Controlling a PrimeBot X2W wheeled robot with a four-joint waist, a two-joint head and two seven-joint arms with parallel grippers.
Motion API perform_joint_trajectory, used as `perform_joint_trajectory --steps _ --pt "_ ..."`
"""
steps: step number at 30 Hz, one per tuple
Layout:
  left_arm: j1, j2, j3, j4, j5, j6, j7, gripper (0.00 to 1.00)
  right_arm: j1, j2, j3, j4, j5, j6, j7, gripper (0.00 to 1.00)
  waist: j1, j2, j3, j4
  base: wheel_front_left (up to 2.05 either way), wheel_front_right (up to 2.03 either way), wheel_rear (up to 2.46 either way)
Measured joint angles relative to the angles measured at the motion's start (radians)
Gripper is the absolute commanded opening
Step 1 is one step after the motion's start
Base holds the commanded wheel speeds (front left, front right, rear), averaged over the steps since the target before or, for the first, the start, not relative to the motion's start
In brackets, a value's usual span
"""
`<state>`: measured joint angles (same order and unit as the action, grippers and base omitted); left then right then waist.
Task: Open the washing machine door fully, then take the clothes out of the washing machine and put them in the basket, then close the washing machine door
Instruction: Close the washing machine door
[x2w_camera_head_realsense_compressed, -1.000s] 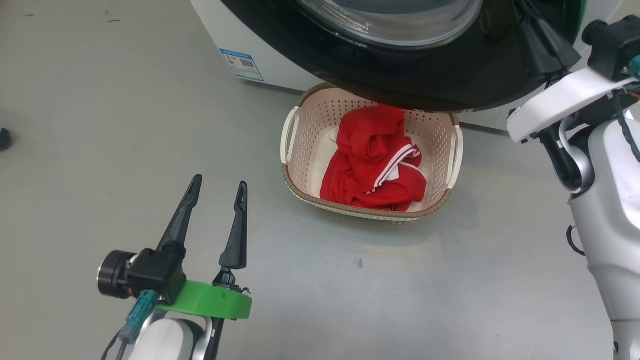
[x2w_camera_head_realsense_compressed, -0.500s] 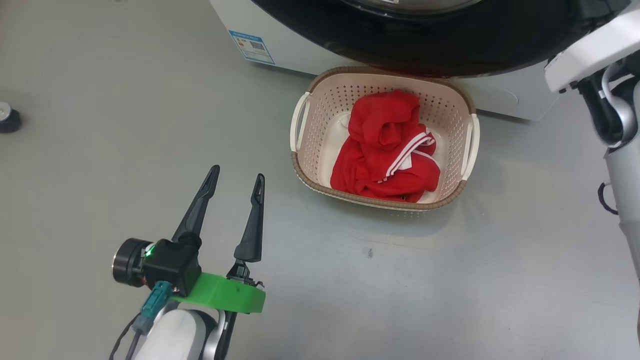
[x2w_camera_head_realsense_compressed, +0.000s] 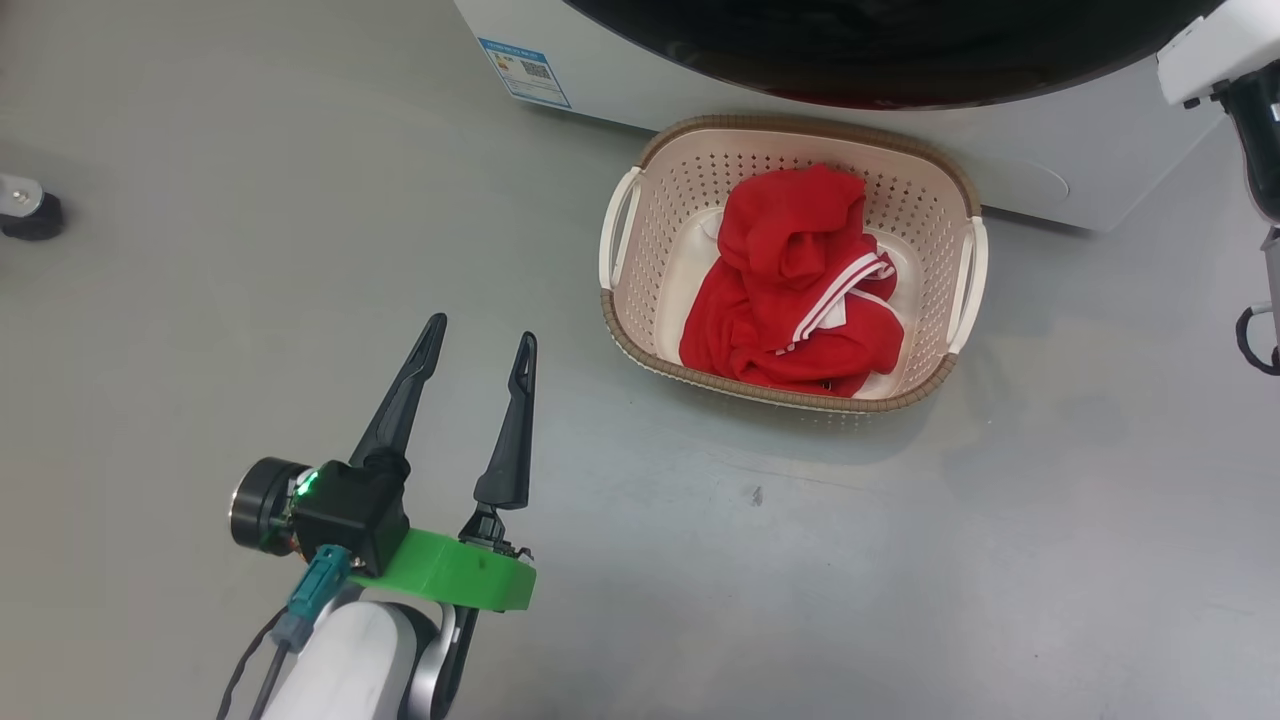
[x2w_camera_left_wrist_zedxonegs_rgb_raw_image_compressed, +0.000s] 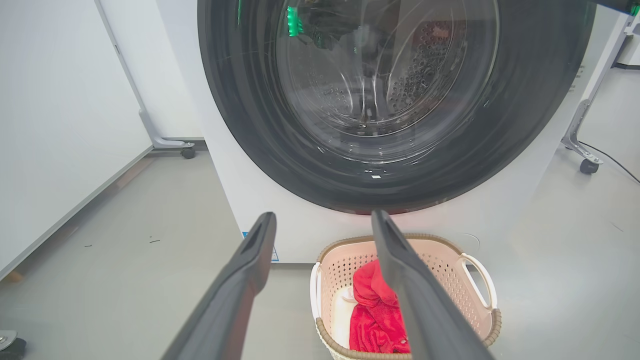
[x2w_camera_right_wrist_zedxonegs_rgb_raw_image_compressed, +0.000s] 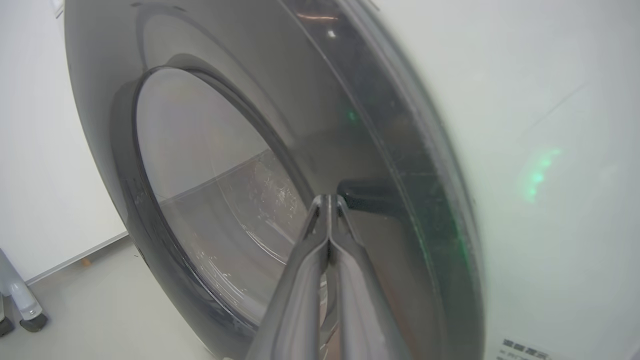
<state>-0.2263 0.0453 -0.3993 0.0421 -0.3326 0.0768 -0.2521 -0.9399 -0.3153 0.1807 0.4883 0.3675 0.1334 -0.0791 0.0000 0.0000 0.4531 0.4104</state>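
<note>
Swung inward since a second ago, the door (x2w_camera_head_realsense_compressed: 900, 50) no longer overhangs the basket (x2w_camera_head_realsense_compressed: 800, 397) (the head camera has shifted too, so part of that change is the view's). It now lies close against the washing machine (x2w_camera_head_realsense_compressed: 1060, 160); whether it has latched I cannot tell. The right tool (x2w_camera_right_wrist_zedxonegs_rgb_raw_image_compressed: 327, 198) is clenched with nothing in it, tips at the glossy black rim. The left tool (x2w_camera_head_realsense_compressed: 482, 330) hangs released and empty over the floor (x2w_camera_head_realsense_compressed: 900, 560), left of the basket. The clothes (x2w_camera_head_realsense_compressed: 790, 290) lie heaped in the basket, just in front of the machine. The likely risks are narrow tips skidding on the slick rim, or a push too weak to latch the door. A caster (x2w_camera_head_realsense_compressed: 28, 208) and a wheeled stand (x2w_camera_left_wrist_zedxonegs_rgb_raw_image_compressed: 580, 120) stand well clear, and nothing blocks the door.
</note>
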Motion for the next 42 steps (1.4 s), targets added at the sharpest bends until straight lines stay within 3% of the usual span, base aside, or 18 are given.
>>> perform_joint_trajectory --steps 9,21,34,35,37,38,39,42 --pt "-0.009 -0.003 0.005 0.007 0.0 0.0 0.0 1.0 -0.003 0.005 0.008 0.04 0.018 0.005 -0.042 0.0 0.0 0.0 -0.005 0.003 0.0 0.0 0.0" --pt "-0.009 -0.004 0.022 0.027 0.009 0.003 0.0 1.0 0.088 0.042 0.128 0.062 0.039 -0.003 -0.114 0.0 0.0 0.0 -0.049 -0.029 0.0 0.0 0.0" --pt "-0.005 -0.004 0.048 0.043 0.028 0.008 0.0 1.0 0.243 0.064 0.109 0.057 0.07 -0.003 -0.164 0.0 0.0 0.0 -0.105 -0.099 0.0 0.0 0.0" --pt "-0.005 -0.004 0.048 0.044 0.028 0.008 0.0 1.0 0.257 0.067 0.106 0.056 0.07 -0.003 -0.164 0.11 0.0 0.0 -0.11 -0.105 0.0 0.0 0.0" --pt "-0.004 -0.002 0.05 0.046 0.029 0.008 0.0 1.0 0.283 0.073 0.104 0.053 0.07 -0.003 -0.164 0.52 0.0 0.0 -0.12 -0.117 0.0 0.0 0.0" --pt "-0.003 -0.001 0.052 0.046 0.031 0.008 0.0 1.0 0.295 0.078 0.103 0.049 0.07 -0.003 -0.164 0.86 0.0 0.0 -0.126 -0.123 0.0 0.0 0.0" --pt "-0.002 0.0 0.055 0.047 0.036 0.008 0.0 1.0 0.307 0.083 0.104 0.046 0.07 -0.003 -0.164 1.0 0.0 0.0 -0.131 -0.13 0.0 0.0 0.0" --pt "0.006 0.003 0.064 0.05 0.043 0.008 0.0 1.0 0.34 0.096 0.106 0.033 0.068 -0.004 -0.165 1.0 0.0 0.0 -0.148 -0.149 0.0 0.0 0.0"
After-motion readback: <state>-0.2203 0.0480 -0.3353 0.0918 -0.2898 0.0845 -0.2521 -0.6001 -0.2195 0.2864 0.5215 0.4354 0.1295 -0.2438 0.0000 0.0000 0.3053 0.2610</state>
